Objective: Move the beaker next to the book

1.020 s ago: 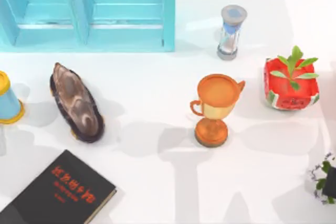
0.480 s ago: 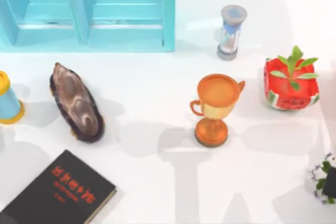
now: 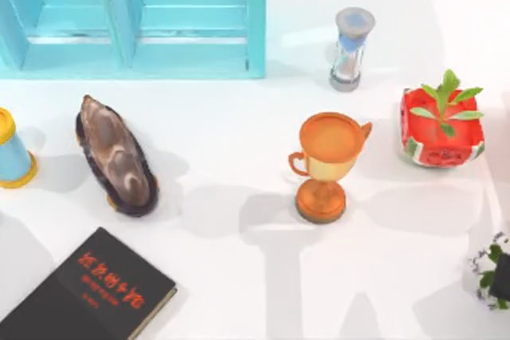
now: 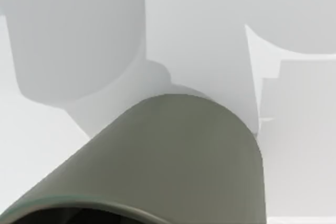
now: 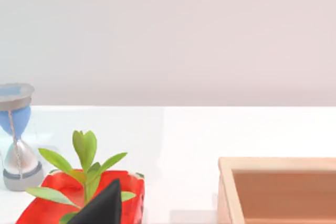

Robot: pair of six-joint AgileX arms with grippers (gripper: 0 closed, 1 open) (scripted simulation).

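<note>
beaker (image 3: 13, 151): grey-green, hollow, held in left gripper | book (image 3: 89, 292): black, flat, front-left

Left gripper holds grey-green cylindrical beaker (image 4: 173, 166) above table; dark right fingertip (image 5: 102, 205) visible.

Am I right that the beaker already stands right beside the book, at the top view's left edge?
Not quite: the beaker is held in my left gripper; the thing at the left edge is another object, well apart from the book, which lies lower in the top view, with bare table between them.
</note>
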